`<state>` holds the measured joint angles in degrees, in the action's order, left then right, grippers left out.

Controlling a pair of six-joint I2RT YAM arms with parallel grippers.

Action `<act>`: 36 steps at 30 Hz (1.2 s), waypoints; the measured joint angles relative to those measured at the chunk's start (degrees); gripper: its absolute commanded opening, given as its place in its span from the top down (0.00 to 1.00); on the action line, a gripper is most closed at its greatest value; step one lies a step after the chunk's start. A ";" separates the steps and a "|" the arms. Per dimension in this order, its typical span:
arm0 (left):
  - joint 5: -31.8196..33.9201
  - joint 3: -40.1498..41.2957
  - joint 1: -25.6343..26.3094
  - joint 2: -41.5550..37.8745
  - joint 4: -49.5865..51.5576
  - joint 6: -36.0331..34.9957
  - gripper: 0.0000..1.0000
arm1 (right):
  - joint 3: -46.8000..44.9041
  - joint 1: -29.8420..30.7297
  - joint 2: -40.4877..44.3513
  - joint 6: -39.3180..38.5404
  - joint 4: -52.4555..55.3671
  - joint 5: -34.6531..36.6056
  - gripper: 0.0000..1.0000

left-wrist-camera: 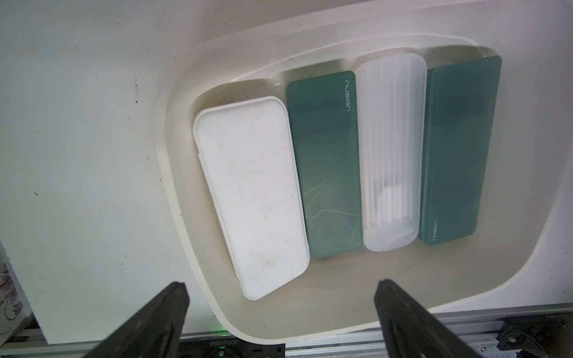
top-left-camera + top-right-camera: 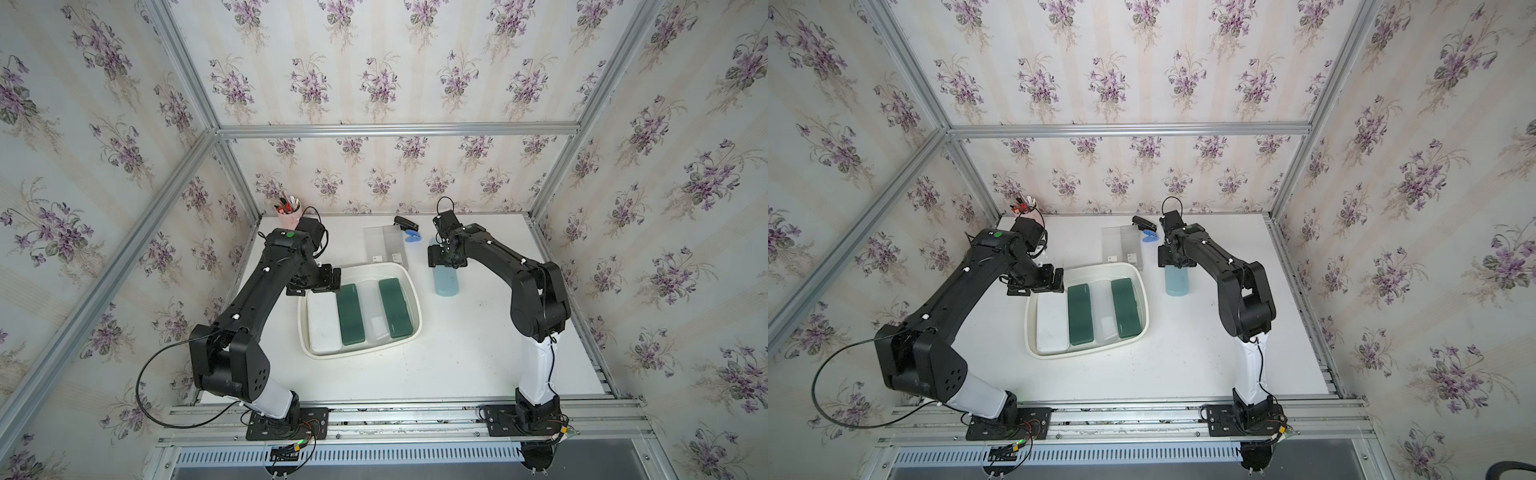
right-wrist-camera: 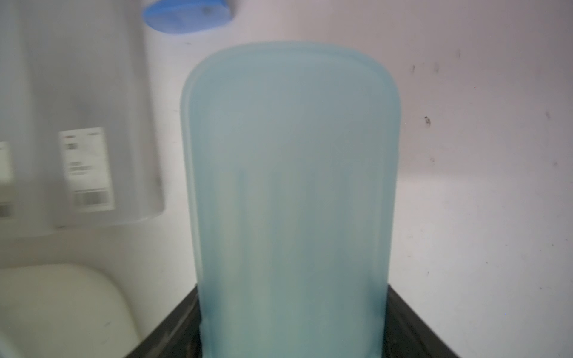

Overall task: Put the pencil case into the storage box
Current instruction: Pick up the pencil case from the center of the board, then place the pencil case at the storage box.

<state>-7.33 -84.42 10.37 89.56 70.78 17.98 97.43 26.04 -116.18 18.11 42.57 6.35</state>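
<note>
A light blue pencil case [image 2: 445,283] [image 2: 1177,282] hangs lengthwise over the white table, right of the storage box [image 2: 361,353] [image 2: 1088,354]. My right gripper [image 2: 446,262] [image 3: 293,291] is shut on its middle, and both fingers [image 3: 186,310] press its long sides in the right wrist view. The storage box holds a white case [image 1: 251,192], two dark green cases [image 1: 325,161] and a ribbed translucent case [image 1: 390,148] side by side. My left gripper [image 2: 316,283] [image 1: 280,288] hangs open and empty over the box's far left corner.
At the back of the table stand a pink pen cup [image 2: 289,214], a black stapler [image 2: 405,224], a blue clip [image 2: 412,237] and two clear flat cases [image 2: 386,245] just behind the box. Aluminium frame rails line the table's edges.
</note>
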 measured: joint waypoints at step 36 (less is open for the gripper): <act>-1.44 5.18 -5.88 -3.15 -1.60 -2.12 0.01 | 4.42 22.80 0.11 13.35 8.41 -1.66 0.03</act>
<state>-8.78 -79.24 4.49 86.41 69.19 15.86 101.84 48.84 -116.07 31.46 50.98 4.69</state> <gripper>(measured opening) 0.989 0.963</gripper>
